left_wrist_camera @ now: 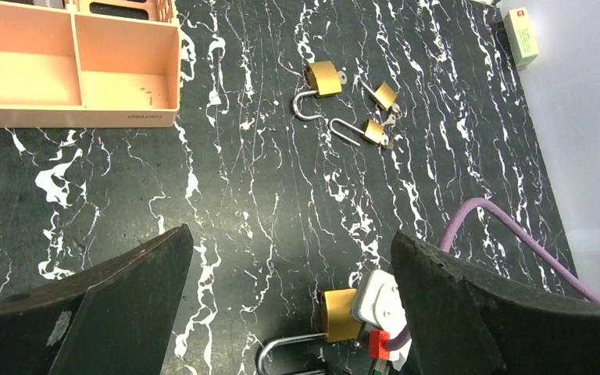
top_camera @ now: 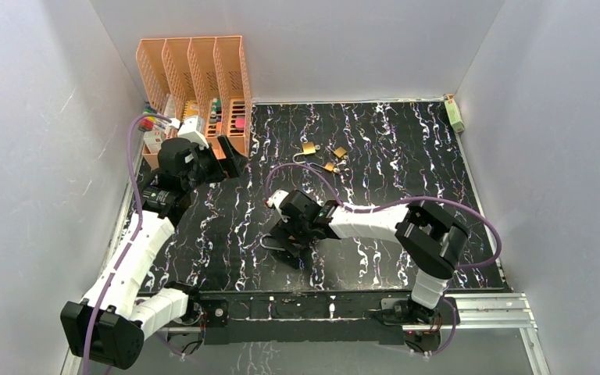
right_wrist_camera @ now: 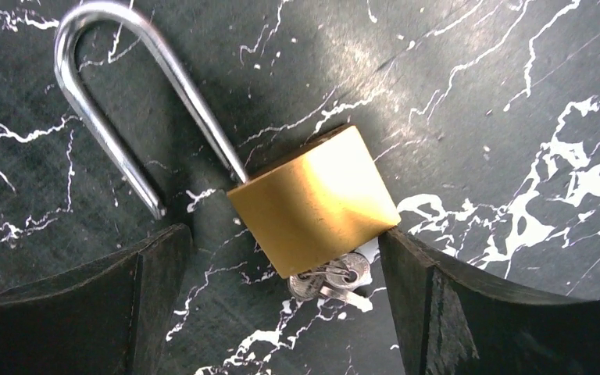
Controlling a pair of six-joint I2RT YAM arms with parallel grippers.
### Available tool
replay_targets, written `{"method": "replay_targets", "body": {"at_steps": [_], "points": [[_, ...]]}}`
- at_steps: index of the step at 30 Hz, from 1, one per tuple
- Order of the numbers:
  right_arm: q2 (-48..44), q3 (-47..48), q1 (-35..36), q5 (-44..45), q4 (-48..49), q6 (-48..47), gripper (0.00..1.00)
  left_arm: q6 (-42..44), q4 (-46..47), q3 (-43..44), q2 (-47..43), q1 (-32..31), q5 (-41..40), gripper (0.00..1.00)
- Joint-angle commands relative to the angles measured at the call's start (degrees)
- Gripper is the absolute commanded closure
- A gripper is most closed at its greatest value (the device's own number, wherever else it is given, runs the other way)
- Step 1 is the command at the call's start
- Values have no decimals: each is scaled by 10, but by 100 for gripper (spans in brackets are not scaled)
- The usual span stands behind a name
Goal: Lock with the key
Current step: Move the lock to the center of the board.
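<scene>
**Open padlock lies between the right hand's spread fingers**

The right hand (right_wrist_camera: 281, 234) is low over the black marbled desk (right_wrist_camera: 476, 94), near its front middle, with its two dark fingers spread wide and pinching nothing. The brass padlock (right_wrist_camera: 312, 207) lies flat on the desk between them. Its body sits closer to the finger on the right of the wrist view, whose tip is at the lock's corner. The other finger stands apart from the body, just beside the free end of the shackle.

The steel shackle (right_wrist_camera: 109, 94) is open: one leg runs into the body and the other ends loose on the desk. A key (right_wrist_camera: 332, 277) sticks out of the bottom of the body, pointing back toward the wrist.

The left hand (left_wrist_camera: 289, 238) hangs above the left part of the desk, also spread wide and holding nothing, well apart from the padlock. An orange tray (left_wrist_camera: 74, 117) is near it.

Toward the far middle of the desk lie three more brass padlocks (left_wrist_camera: 324, 78), close together. A small green and white box (left_wrist_camera: 521, 35) sits in the far right corner.
</scene>
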Motion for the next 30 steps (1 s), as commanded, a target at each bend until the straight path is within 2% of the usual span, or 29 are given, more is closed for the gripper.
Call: {"method": "replay_targets", "body": {"at_steps": [1,10,13,17,30], "points": [[23,10,0,39,30,-41,2,23,-10,4,-8,-2,15,2],[23,26,-28,28,25,-119,1,37,-13,7,1,-2,26,2],[20,27,-35,50,32,-133,1,43,-14,8,3,-2,27,2],[25,43,-36,67,39,-145,2,47,-12,8,8,-2,31,2],[87,144,-42,9,43,-147,1,64,-17,17,26,-2,44,2]]}}
